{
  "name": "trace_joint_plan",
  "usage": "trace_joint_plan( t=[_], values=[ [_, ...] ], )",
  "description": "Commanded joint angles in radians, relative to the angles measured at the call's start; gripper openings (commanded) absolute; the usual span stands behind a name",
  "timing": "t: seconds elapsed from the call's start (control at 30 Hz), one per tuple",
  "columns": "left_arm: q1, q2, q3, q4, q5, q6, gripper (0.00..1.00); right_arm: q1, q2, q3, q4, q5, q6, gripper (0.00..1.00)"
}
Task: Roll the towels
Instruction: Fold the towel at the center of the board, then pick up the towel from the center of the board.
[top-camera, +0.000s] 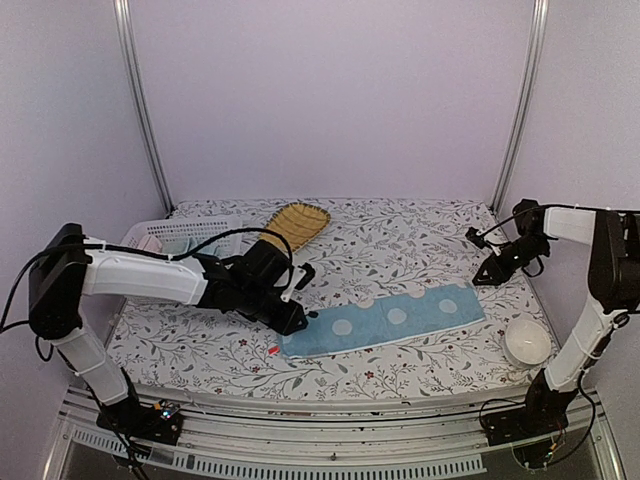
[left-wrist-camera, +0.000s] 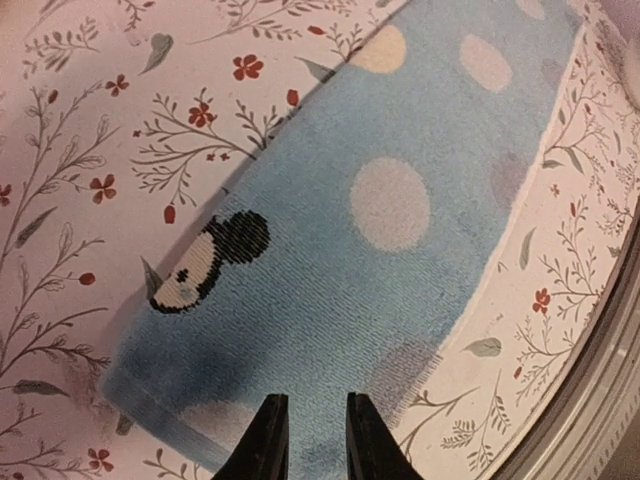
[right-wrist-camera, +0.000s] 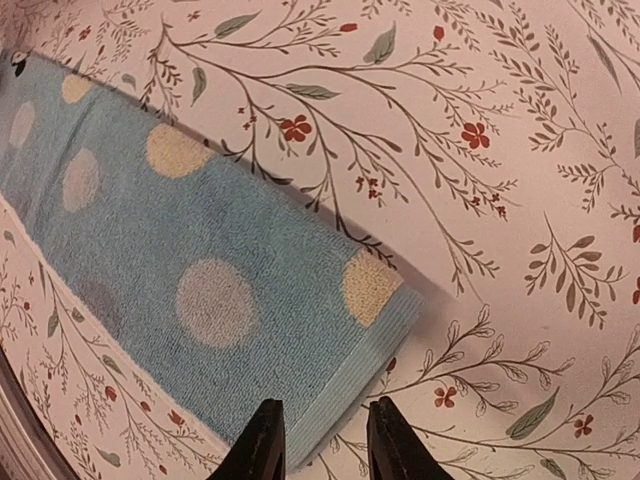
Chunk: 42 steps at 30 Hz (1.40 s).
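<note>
Lying flat in a strip on the tabletop (top-camera: 400, 240), the printed towel (top-camera: 385, 322) is unrolled; left tool (left-wrist-camera: 308, 405) and right tool (right-wrist-camera: 322, 408) hover over its ends, parted and empty; next likely pinching an end

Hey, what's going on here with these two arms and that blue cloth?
Two robot arms are set at either end of a long light-blue terry towel with pale dots, which lies flat and unrolled on the floral tablecloth. The left gripper is over its left end, near a dark cartoon print, and the right gripper is over its right end. Both stand open and hold nothing.
</note>
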<state>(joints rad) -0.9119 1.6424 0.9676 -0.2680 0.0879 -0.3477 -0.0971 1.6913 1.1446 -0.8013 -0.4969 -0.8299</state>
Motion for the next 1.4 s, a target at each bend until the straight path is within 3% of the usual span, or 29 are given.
trace_joint_plan(
  t=[0.0, 0.2, 0.5, 0.67, 0.8, 1.0, 1.37],
  values=[
    [0.067, 0.085, 0.040, -0.021, -0.033, -0.084, 0.21, 0.020, 0.115, 0.058, 0.024, -0.015, 0.108, 0.28],
    [0.080, 0.143, 0.034, -0.030, -0.062, -0.107, 0.15, 0.066, 0.225, 0.107, 0.045, 0.007, 0.141, 0.24],
    [0.080, 0.238, 0.081, -0.062, -0.100, -0.117, 0.13, 0.055, 0.389, 0.275, 0.090, 0.212, 0.278, 0.23],
    [0.079, 0.283, 0.145, -0.044, -0.093, -0.116, 0.12, 0.052, 0.463, 0.401, 0.061, 0.184, 0.299, 0.23],
    [0.078, 0.311, 0.185, -0.041, -0.082, -0.116, 0.12, 0.051, 0.436, 0.425, 0.032, 0.118, 0.315, 0.26],
    [0.078, 0.312, 0.186, -0.033, -0.081, -0.117, 0.11, 0.037, 0.348, 0.370, 0.020, 0.145, 0.326, 0.36],
    [0.078, 0.314, 0.168, -0.027, -0.092, -0.117, 0.12, 0.004, 0.377, 0.325, -0.041, 0.127, 0.309, 0.37]
  ],
)
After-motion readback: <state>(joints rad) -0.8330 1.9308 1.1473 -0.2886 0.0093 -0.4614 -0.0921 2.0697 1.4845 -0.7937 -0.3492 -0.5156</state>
